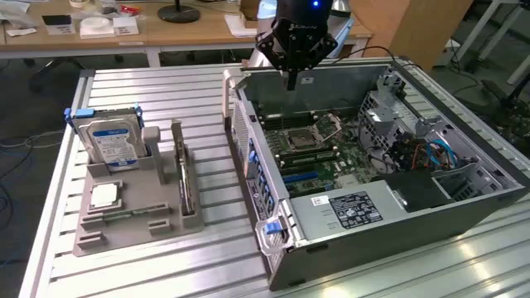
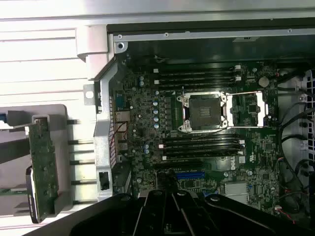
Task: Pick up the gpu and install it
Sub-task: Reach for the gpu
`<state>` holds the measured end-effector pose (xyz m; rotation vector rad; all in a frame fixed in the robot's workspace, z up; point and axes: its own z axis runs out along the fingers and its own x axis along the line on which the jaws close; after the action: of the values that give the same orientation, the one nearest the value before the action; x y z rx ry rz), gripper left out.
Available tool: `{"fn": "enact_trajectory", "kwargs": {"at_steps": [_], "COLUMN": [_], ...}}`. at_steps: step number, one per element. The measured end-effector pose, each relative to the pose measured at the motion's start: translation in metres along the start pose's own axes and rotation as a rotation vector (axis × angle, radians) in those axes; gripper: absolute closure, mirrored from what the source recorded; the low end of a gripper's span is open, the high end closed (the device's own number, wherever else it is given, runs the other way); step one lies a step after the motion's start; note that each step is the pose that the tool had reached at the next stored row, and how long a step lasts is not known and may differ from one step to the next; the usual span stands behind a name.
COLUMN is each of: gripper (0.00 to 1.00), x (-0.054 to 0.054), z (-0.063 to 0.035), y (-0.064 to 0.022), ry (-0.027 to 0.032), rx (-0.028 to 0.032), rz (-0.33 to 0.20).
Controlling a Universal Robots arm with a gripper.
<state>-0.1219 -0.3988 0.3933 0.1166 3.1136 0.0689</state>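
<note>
The gpu (image 1: 185, 183) stands on its edge in a slot of the grey holder (image 1: 133, 226) at the exterior view's left, seen as a thin dark card. In the wrist view the gpu (image 2: 43, 164) shows a green board edge with a black part beside it. My gripper (image 1: 291, 84) hangs shut and empty over the far end of the open computer case (image 1: 414, 230), well apart from the gpu. Its closed fingers (image 2: 168, 199) point down at the motherboard (image 2: 147, 123), from well above it.
A silver hard drive (image 1: 112, 144) with a blue-white label stands in the holder, with a small square chip (image 1: 103, 195) lying in front of it. Inside the case are the open processor socket (image 2: 204, 113), a power supply (image 1: 352, 210) and blue cables (image 1: 435, 152). A cluttered desk (image 1: 166, 28) stands behind.
</note>
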Motion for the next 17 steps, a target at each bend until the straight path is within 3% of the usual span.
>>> {"fn": "enact_trajectory", "kwargs": {"at_steps": [9,17], "gripper": [0.89,0.89], "x": [0.001,0.011], "z": [-0.0001,-0.0003], "y": [0.0,-0.0008], "ry": [0.0,0.0001], "rx": [0.0001,0.0], "rz": [0.0,0.0]}}
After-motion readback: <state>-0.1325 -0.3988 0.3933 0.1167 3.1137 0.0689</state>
